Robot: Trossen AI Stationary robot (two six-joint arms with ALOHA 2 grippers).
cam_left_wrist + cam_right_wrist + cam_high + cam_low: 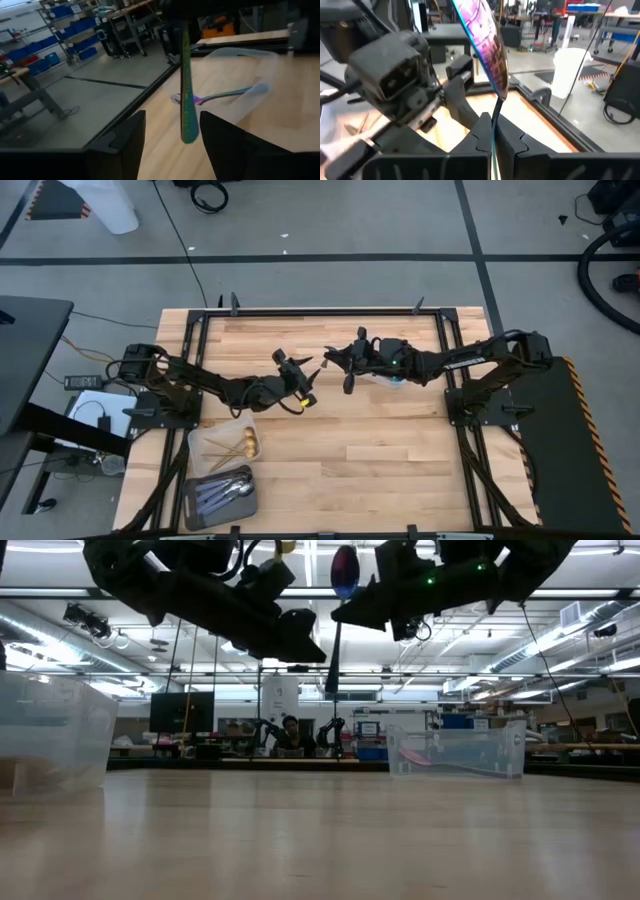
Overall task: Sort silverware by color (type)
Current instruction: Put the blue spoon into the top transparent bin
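Right gripper (492,137): fingers clamped on the stem of an iridescent spoon (487,40), purple-blue bowl up, teal handle hanging down; raised above the table's middle toward the far side, seen in the high view at (335,363). Left gripper (170,135): fingers spread apart, holding nothing, the spoon's teal handle (187,90) hanging between them, contact not clear; raised beside the right gripper, near the table (400,470) centre, seen from above at (300,380). In the low view the spoon (343,580) stands upright between the 2 arms, bowl on top. Clear bin (260,67) on the right arm's side, under that arm: 1 iridescent utensil (225,95) with teal handle lying inside. Tray of gold pieces (232,444) at the near left part of the table, several gold utensils inside. Tray of silver pieces (222,492) just in front of it at the near left corner, several silver utensils inside. Person (291,736) seated in the room beyond the table.
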